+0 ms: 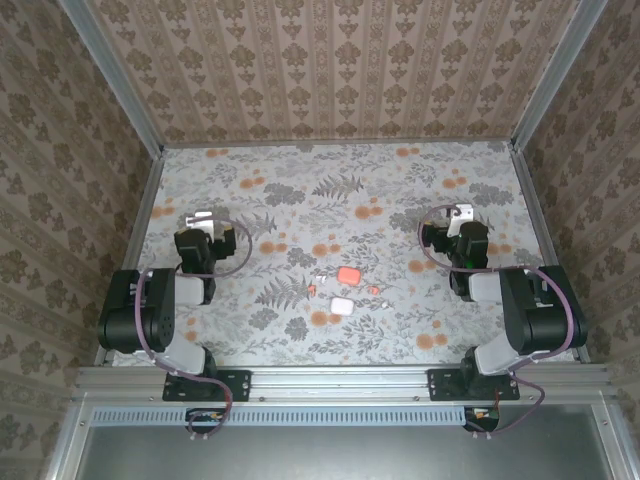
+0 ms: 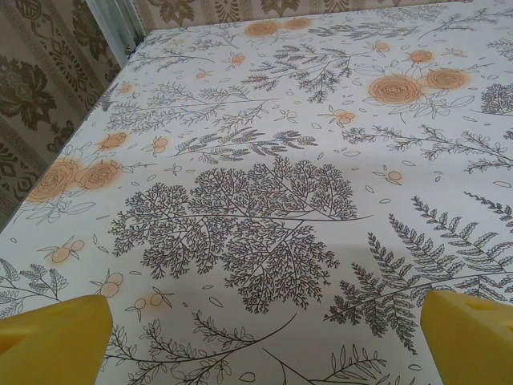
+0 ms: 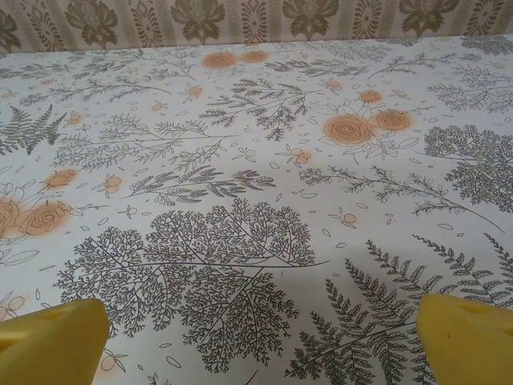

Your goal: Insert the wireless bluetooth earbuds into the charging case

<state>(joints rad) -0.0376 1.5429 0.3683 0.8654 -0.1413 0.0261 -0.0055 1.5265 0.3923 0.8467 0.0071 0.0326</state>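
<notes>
Top external view: left end effector [image 1: 203,217] and right end effector [image 1: 462,212] both spread, empty. I'd approach a tiny white earbud [image 1: 318,283] near the pinkish-red rounded-square case [image 1: 349,274] slowly and pinch it squarely.

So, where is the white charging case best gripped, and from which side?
Probably across two opposite edges, coming straight down from above. The white charging case lies flat and low on the table, a rounded square, with the pinkish-red case apart behind it, so its sides look free.

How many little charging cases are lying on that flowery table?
2: a pinkish-red case mid-table, and a white case right beside it on the near side. None seem hidden.
</notes>
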